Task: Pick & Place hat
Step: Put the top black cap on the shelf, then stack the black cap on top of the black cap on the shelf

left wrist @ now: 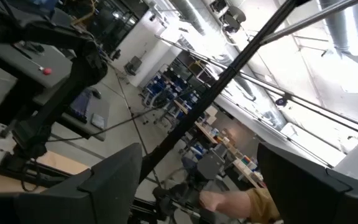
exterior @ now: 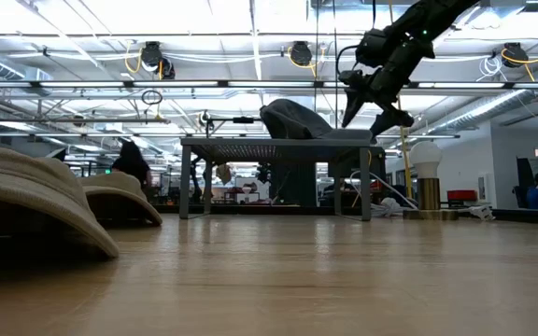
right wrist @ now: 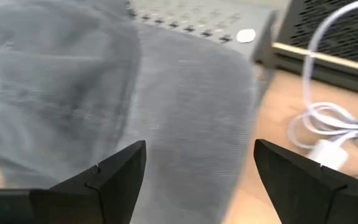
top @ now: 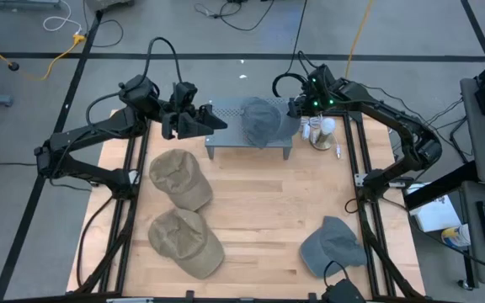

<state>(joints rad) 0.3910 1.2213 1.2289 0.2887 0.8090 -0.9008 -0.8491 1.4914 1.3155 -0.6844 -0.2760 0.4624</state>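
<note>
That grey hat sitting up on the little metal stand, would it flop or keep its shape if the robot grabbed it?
Probably a bit of both. The grey hat drapes over the stand with a soft-looking, creased crown, so that part likely sags. Its brim lies smooth and flat, suggesting it is stiffer. It looks like light fabric, unlikely to roll.

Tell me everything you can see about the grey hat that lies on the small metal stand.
The grey hat is a soft cap of fine woven cloth, with a rounded crown and a brim. It lies on the perforated metal stand at the table's far edge, towards the stand's right end, its cloth hanging a little over the front edge. The right gripper hovers just beside it, jaws open, apparently not touching. Nothing else rests on it.
</note>
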